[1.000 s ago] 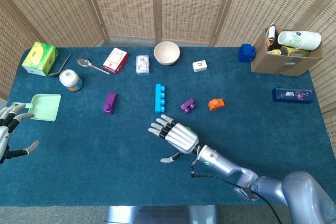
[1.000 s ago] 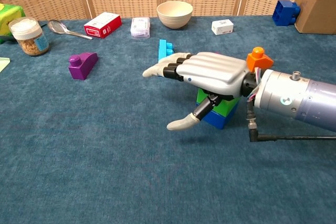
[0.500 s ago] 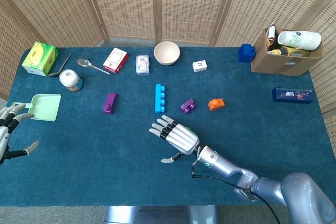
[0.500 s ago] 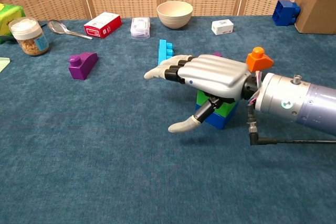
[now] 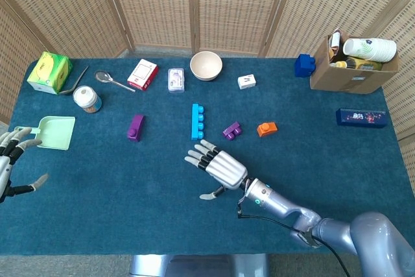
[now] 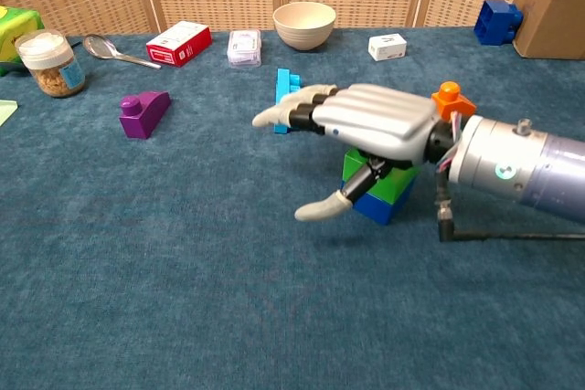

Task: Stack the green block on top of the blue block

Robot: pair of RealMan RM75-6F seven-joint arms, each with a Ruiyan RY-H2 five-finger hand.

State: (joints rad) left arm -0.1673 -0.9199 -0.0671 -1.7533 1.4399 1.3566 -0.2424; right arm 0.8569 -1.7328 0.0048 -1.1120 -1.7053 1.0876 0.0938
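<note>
In the chest view the green block [image 6: 388, 180] sits on top of the blue block [image 6: 380, 206] on the cloth. My right hand [image 6: 366, 130] hovers just above them with fingers spread and flat, holding nothing. From the head camera that right hand [image 5: 219, 167] covers both blocks. My left hand [image 5: 13, 160] is at the far left edge, fingers apart and empty.
A light-blue long brick [image 5: 196, 120], purple bricks [image 5: 135, 126] [image 5: 231, 130] and an orange brick [image 5: 266, 128] lie mid-table. A bowl [image 5: 206, 65], a jar [image 5: 85, 98], a spoon [image 5: 111, 79], a green scoop [image 5: 54, 132] and small boxes sit further back. A cardboard box [image 5: 350, 72] stands far right.
My right hand has lifted slightly off the stacked blocks, showing more of the green one. The left hand has stayed put.
</note>
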